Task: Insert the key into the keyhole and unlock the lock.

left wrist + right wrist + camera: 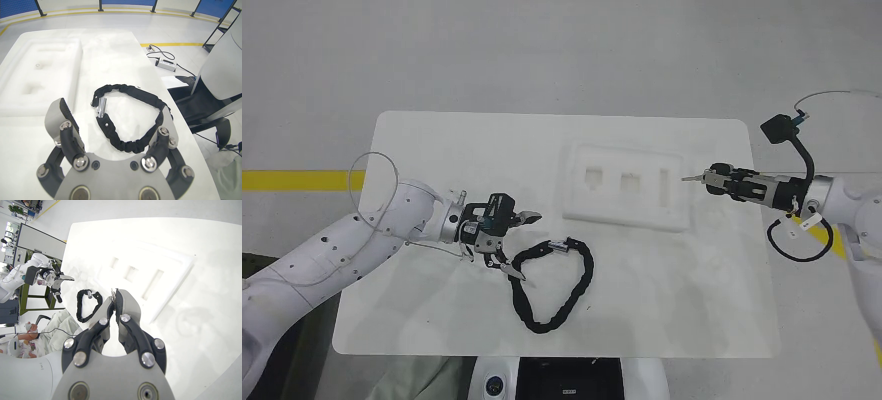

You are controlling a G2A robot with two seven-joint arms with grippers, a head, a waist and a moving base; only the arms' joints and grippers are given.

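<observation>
A black fabric-sleeved chain lock [585,272], its ends joined by a silver cylinder [102,107], lies looped on the white desk [442,150] just beside a foam tray [577,205]. The left hand [525,242] hovers well above the desk at the loop, fingers spread wide. The right hand [114,300], held level off the tray's right end, is clamped on a small metal key [113,294].

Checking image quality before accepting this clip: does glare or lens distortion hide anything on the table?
Right wrist view: glare washes out the table and foam tray, pocket edges faint; the key in the right gripper stands out. Left wrist view: lens bends the table edges; chain lock distinct. Top view: even light.
</observation>
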